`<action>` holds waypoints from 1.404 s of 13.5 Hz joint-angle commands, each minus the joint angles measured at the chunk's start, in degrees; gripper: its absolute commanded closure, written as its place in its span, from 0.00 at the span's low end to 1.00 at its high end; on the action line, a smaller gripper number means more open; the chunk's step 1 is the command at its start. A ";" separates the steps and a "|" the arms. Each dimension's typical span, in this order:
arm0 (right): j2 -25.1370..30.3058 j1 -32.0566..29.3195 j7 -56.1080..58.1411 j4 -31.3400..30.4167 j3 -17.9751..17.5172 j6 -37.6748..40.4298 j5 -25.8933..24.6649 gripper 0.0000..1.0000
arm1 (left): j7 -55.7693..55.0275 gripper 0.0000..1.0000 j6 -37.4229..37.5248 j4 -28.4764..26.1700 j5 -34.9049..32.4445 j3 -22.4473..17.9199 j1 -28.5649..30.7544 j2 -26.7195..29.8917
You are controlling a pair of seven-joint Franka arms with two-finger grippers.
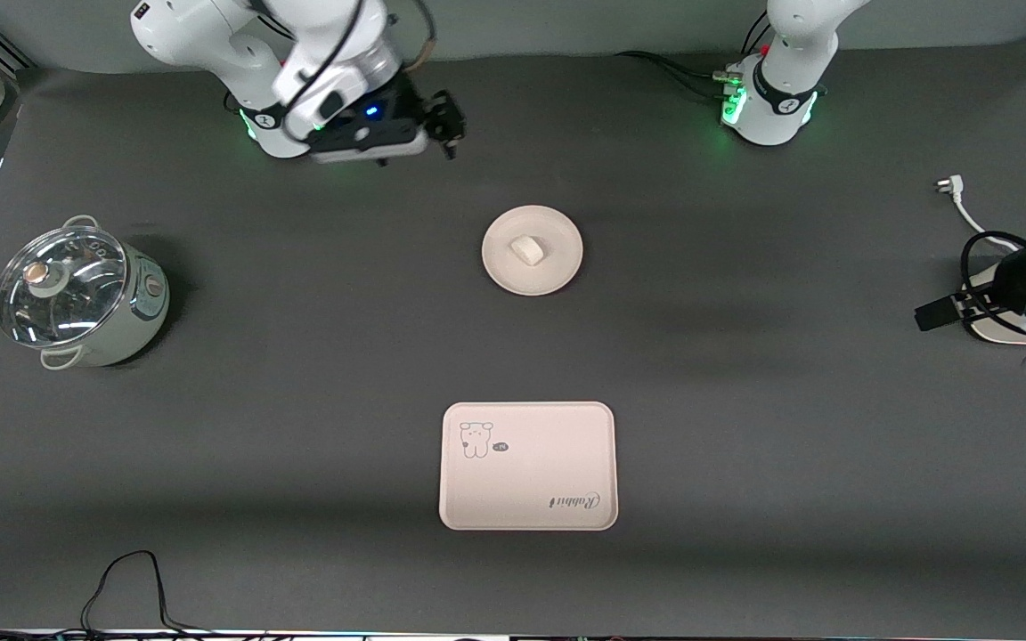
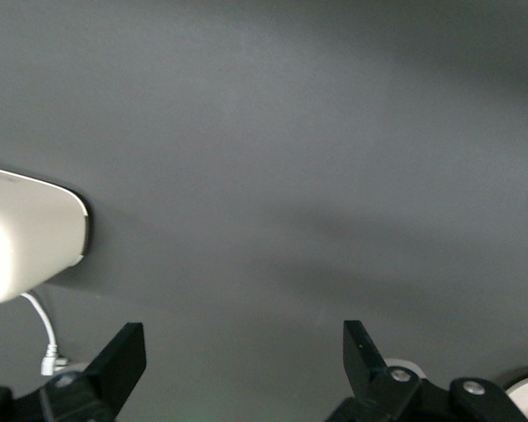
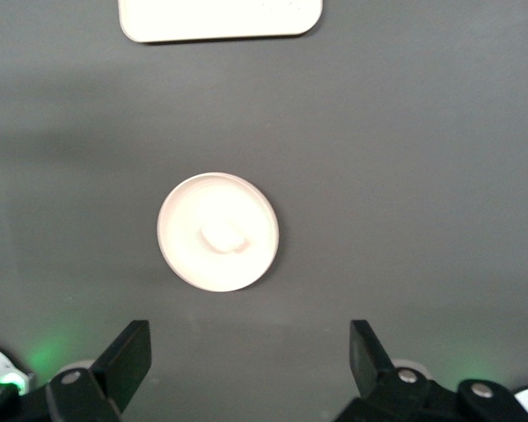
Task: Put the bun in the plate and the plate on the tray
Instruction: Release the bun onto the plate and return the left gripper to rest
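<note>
Plate (image 1: 532, 250) sits mid-table with the bun (image 1: 527, 248) already in it, tray (image 1: 527, 466) empty and nearer the front camera. Right gripper (image 1: 447, 125), jaws apart, hangs near its base and is the closer arm; left gripper (image 2: 243, 352), jaws apart and empty, waits over the left arm's end. Plate is round, cream, raised rim, no long axis; likely a rim grasp.

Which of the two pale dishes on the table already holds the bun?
The round plate holds the bun; the rectangular tray, nearer the front camera, carries nothing.

The dark table (image 1: 745, 445) carries plate (image 1: 557, 267), tray (image 1: 531, 481) and pot (image 1: 85, 298).
</note>
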State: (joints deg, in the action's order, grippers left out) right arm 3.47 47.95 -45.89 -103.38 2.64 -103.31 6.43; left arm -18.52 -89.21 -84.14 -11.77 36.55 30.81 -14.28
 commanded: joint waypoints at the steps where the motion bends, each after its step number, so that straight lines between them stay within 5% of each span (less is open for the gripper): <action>1: 0.74 2.50 -2.02 -2.96 0.88 -3.03 2.87 0.00 | 5.57 0.00 0.97 -0.15 3.13 -14.61 -12.83 3.46; 3: 1.18 2.94 -0.88 -4.81 0.88 -3.65 6.75 0.00 | 10.40 0.00 0.01 -1.20 6.13 -23.16 -18.57 5.30; 7: 1.19 2.86 2.11 -8.23 0.96 -5.40 6.93 0.00 | 13.06 0.00 -6.99 -10.74 7.80 -30.39 -24.64 11.00; 9: 1.19 3.03 2.20 -12.79 0.88 -10.21 6.85 0.00 | 14.03 0.00 -9.40 -15.08 8.51 -30.75 -25.09 14.35; 13: 0.66 5.40 2.03 -23.86 0.79 -25.41 6.67 0.00 | 14.29 0.00 -6.16 -14.13 10.00 -30.49 -25.80 16.55; 19: -9.52 6.99 1.68 -32.23 0.79 -47.29 6.06 0.00 | 18.43 0.00 -3.25 -14.21 10.97 -32.60 -26.33 17.70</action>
State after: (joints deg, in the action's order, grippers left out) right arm -2.53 54.01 -44.95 -133.67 2.80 -143.67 11.79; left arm -1.25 -92.66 -97.05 -2.02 5.39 5.91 2.18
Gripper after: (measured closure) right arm 0.000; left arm 0.000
